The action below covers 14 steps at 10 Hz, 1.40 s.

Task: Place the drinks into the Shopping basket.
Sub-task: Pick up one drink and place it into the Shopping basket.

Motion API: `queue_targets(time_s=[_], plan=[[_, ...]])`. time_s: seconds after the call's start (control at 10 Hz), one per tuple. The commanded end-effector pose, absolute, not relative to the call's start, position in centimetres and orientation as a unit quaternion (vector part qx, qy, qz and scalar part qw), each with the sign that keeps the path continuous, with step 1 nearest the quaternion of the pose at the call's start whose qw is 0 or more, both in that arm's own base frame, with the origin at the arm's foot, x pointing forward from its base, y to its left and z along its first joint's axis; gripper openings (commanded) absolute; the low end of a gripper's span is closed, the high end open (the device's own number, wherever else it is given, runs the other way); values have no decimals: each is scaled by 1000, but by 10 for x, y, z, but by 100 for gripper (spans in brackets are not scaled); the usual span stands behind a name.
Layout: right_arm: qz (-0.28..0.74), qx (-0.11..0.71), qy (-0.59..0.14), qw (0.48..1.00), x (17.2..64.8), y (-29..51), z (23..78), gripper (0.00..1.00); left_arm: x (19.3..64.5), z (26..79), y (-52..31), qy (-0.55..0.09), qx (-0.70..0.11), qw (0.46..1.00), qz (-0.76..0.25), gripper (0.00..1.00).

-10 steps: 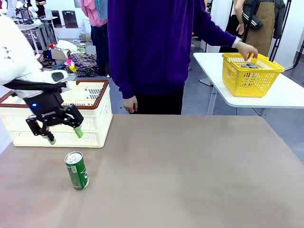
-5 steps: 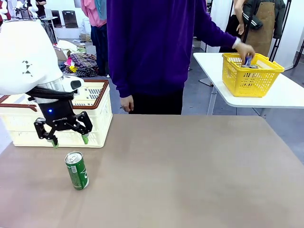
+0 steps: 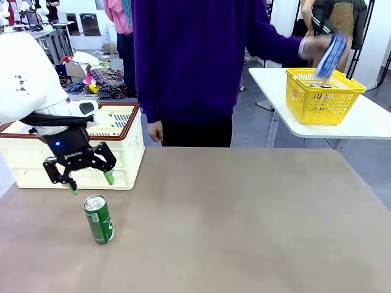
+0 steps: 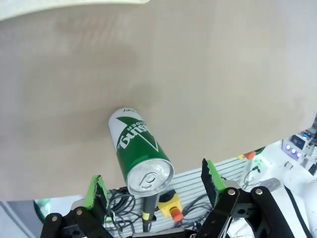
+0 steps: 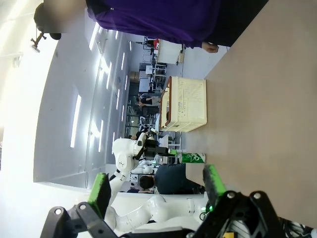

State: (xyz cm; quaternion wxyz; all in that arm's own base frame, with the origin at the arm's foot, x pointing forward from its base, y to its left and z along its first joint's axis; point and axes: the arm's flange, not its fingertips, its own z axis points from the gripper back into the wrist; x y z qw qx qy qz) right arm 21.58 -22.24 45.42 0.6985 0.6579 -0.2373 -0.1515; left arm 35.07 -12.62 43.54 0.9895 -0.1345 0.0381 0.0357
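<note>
Green and slim, a metal drink can [image 3: 99,219] with a silver top stands upright on the brown tabletop [image 3: 244,213], at its near left. The left gripper [image 3: 91,184] hangs just above and slightly beyond the can, clear of it, its jaws spread wide with nothing between them. In the left wrist view the can's silver top [image 4: 140,151] sits between the two green pads [image 4: 94,188], with a gap on either side.

Just behind that gripper, at the far left of the table, sits the large cream-white slatted plastic crate with a brown rim [image 3: 131,152]. It is near the can but not touching it.

At far right a person in a purple sweater holds a blurred blue can [image 3: 332,56] in one hand [image 3: 311,46] above a small yellow plastic basket [image 3: 321,104] on a white side table [image 3: 366,122].

In its own wrist view the right gripper [image 5: 157,182] has its jaws wide apart and empty, with the crate [image 5: 188,104] and the green can [image 5: 190,158] well beyond it.
</note>
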Motion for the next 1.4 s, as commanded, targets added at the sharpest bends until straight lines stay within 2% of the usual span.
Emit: queue_targets(time_s=[0.0,0.9,1.0,1.1,1.3], plan=[[-154,664,-241,691,217,-223,459,100,334,428,-131,40,-130,990,32,100],[-154,664,-241,691,217,-223,459,100,348,381,-147,76,-83,993,45,100],[-154,664,-241,691,217,-223,459,100,346,381,-148,85,-70,993,40,55],[-154,664,-241,691,217,-223,459,100,343,380,-150,94,-68,993,35,0],[-154,664,-241,691,217,-223,459,100,345,381,-153,87,-69,993,28,0]])
